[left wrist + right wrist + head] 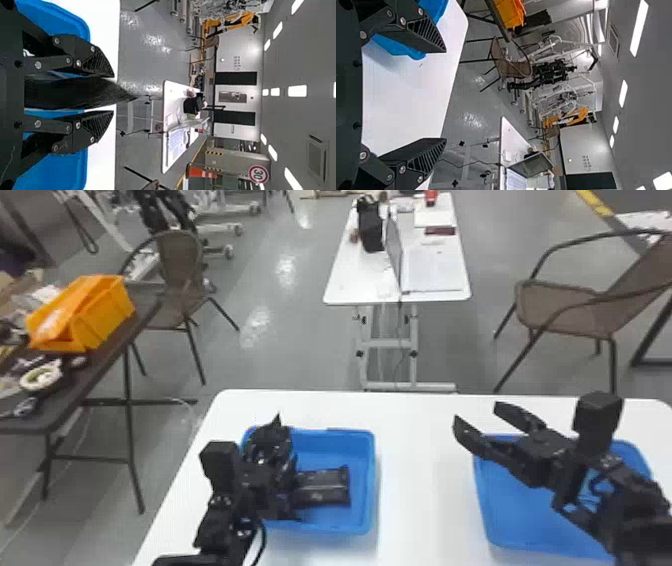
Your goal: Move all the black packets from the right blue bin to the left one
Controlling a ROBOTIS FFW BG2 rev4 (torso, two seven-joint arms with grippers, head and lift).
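First, black packet (75,94): seemingly pinched in narrow left jaws, at left bin (369,455). Second packet (322,490): inside that bin. Right jaws: wide, by right bin (520,510). Handling: lower clear of second packet, release gently.

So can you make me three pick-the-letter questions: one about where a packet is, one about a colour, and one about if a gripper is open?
1. Where does a black packet lie?
A) On the floor
B) On a chair
C) In the left blue bin

2. What colour is the crate on the dark table?
A) Orange
B) Green
C) Purple

3. How are the fingers of the right gripper?
A) Pressed together
B) Spread apart
C) Clamped on a packet

Right letters:
1: C, the head view shows it inside that bin's walls.
2: A, its sides are bright orange.
3: B, the right wrist view shows a wide gap between them.
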